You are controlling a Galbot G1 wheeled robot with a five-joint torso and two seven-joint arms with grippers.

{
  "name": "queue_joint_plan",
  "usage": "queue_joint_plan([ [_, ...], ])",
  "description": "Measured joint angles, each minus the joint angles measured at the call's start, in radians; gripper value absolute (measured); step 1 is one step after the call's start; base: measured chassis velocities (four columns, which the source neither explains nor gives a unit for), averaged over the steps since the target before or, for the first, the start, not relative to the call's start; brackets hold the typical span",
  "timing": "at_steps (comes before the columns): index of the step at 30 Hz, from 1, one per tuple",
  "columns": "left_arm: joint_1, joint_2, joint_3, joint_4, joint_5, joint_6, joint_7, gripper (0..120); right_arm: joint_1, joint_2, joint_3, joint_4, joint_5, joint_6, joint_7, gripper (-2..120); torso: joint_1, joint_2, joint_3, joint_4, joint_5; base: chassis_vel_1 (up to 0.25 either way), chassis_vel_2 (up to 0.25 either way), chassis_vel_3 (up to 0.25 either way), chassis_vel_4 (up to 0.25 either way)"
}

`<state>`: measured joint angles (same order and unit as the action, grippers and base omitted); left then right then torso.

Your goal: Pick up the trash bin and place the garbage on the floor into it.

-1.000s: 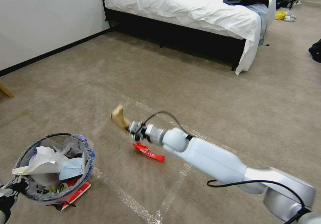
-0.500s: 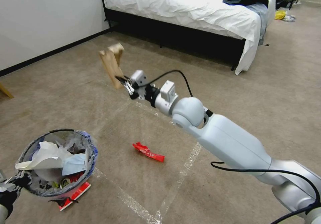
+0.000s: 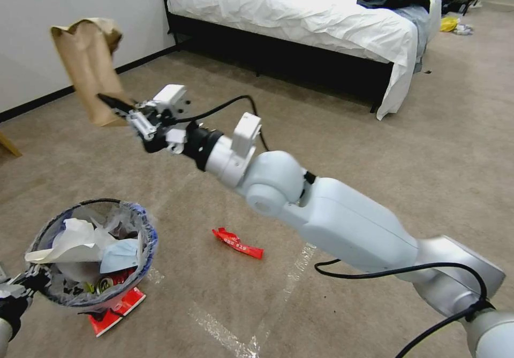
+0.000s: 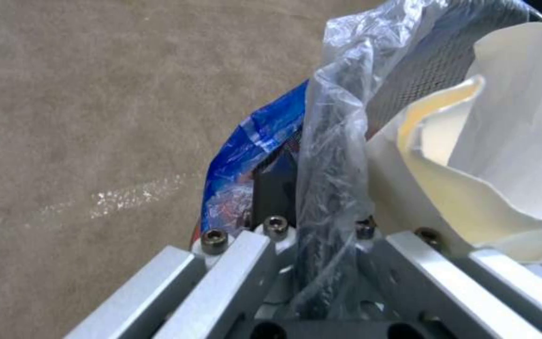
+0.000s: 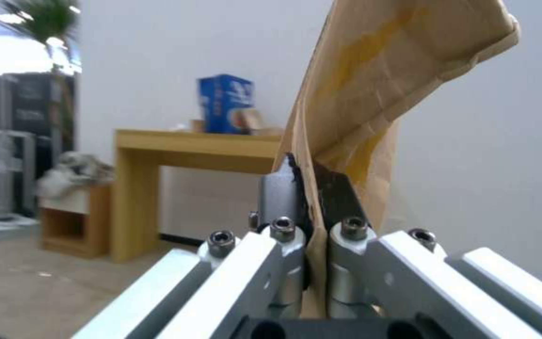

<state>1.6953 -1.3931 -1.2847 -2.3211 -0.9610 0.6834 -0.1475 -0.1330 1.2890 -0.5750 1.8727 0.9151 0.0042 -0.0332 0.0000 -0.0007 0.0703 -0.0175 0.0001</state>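
Observation:
The trash bin (image 3: pixel 140 220), a small round bucket with a black rim and a crinkled clear liner, hangs low at the left and holds white paper and a blue mask. My left gripper (image 3: pixel 22 287) is shut on its rim, and the left wrist view shows this gripper (image 4: pixel 315 202) pinching liner and rim. My right gripper (image 3: pixel 115 104) is raised high, beyond the bin, shut on a piece of brown paper (image 3: pixel 88 63) that stands up from it. The same grip (image 5: pixel 312 183) on the brown paper (image 5: pixel 396 70) shows in the right wrist view. A red wrapper (image 3: pixel 238 243) lies on the floor (image 3: pixel 375 149).
A flat red packet (image 3: pixel 115 312) lies on the carpet under the bin. Clear tape lines (image 3: pixel 278 299) cross the carpet. A bed (image 3: pixel 300 21) with dark clothes stands at the back, with a white wall (image 3: pixel 64 5) to the left. A wooden desk (image 5: pixel 189 146) carries a blue box (image 5: pixel 224 103).
My right arm has lifted the brown paper from near the carpet and swung it up and to the left. The bin has hardly moved, and the red wrapper stays put.

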Motion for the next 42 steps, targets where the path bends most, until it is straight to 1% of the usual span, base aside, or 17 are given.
queue_joint_plan([
  [4,-0.008,0.004,0.003,0.000,-0.003,0.004,-0.003,1,0.005,0.023,-0.059,-0.001,0.033,0.009,-0.002,0,0.000,0.000,0.000,0.0001,-0.0001,0.000,0.000,0.000,0.000],
  [5,-0.008,0.004,0.003,0.000,-0.003,0.004,-0.003,1,0.005,0.023,-0.059,-0.001,0.033,0.009,-0.002,0,0.000,0.000,0.000,0.0001,-0.0001,0.000,0.000,0.000,0.000],
  [10,-0.014,0.008,0.006,-0.001,-0.003,0.006,-0.003,1,0.005,0.013,-0.169,0.013,0.052,-0.013,0.014,0,0.000,0.000,0.000,0.0000,0.0000,0.000,0.000,0.000,0.000],
  [14,-0.018,0.012,0.006,-0.002,-0.005,0.007,-0.005,1,0.004,-0.006,-0.244,0.025,0.043,-0.047,0.045,0,0.000,0.000,0.000,-0.0002,0.0001,0.000,0.000,0.000,0.000],
  [15,-0.018,0.012,0.006,-0.002,-0.005,0.007,-0.005,1,0.004,-0.006,-0.244,0.025,0.043,-0.047,0.045,0,0.000,0.000,0.000,-0.0002,0.0001,0.000,0.000,0.000,0.000],
  [20,-0.019,0.016,0.005,-0.002,-0.010,0.008,-0.005,1,0.005,-0.024,-0.307,0.019,-0.002,-0.084,0.067,0,0.000,0.000,0.000,0.0000,0.0001,0.000,0.000,0.000,0.000],
  [32,-0.019,0.027,0.001,0.002,-0.019,0.008,-0.005,1,0.015,-0.047,-0.371,0.017,-0.039,-0.117,0.071,0,0.000,0.000,0.000,0.0000,0.0002,0.000,0.000,0.000,0.000],
  [42,-0.011,0.019,0.001,-0.010,-0.020,0.008,-0.005,1,0.015,-0.038,-0.424,-0.025,-0.084,-0.118,0.071,0,0.000,0.000,0.000,0.0000,0.0002,0.000,0.000,0.000,0.000],
])
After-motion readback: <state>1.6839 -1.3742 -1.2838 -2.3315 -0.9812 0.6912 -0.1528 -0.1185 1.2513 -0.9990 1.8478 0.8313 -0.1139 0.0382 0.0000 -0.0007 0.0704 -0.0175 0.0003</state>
